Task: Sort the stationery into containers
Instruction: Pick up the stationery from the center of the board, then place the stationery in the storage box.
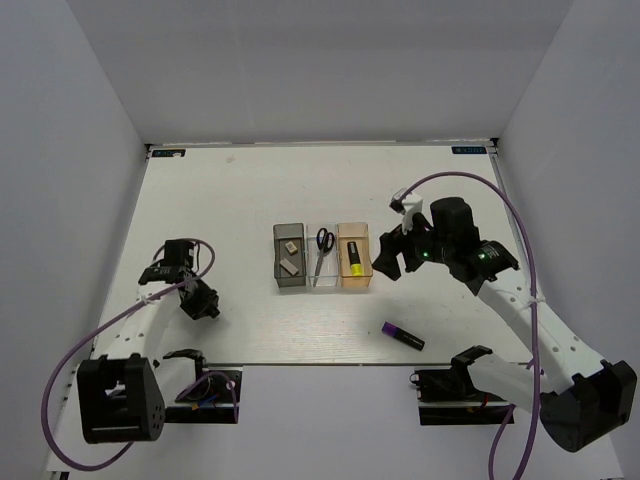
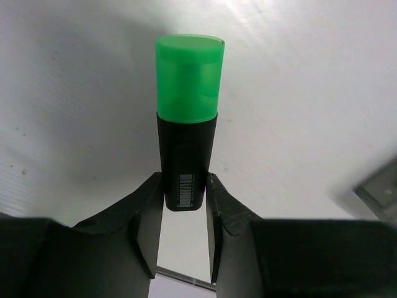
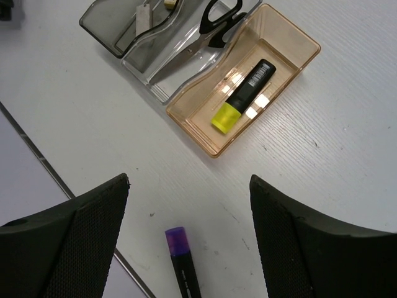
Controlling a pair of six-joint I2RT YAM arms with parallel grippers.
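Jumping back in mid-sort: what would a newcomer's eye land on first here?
The green-capped marker clamped in the left gripper, at the left of the table. Next, the row of three bins mid-table, a yellow-capped marker lying in the amber one, and a purple-capped marker loose near the open right gripper.

Three joined bins sit in a row mid-desk (image 1: 240, 190). The left bin (image 1: 277, 256) holds two erasers (image 1: 290, 266), the middle bin (image 1: 323, 286) the scissors (image 1: 323, 240), the right bin (image 1: 369, 256) one marker (image 1: 354, 258). A second marker (image 1: 403, 336) lies on the desk, before the right bin and to its right. The right tool (image 1: 390, 256) is just right of the right bin. The left tool (image 2: 184, 192), far left near the front, grips a third marker (image 2: 186, 118).
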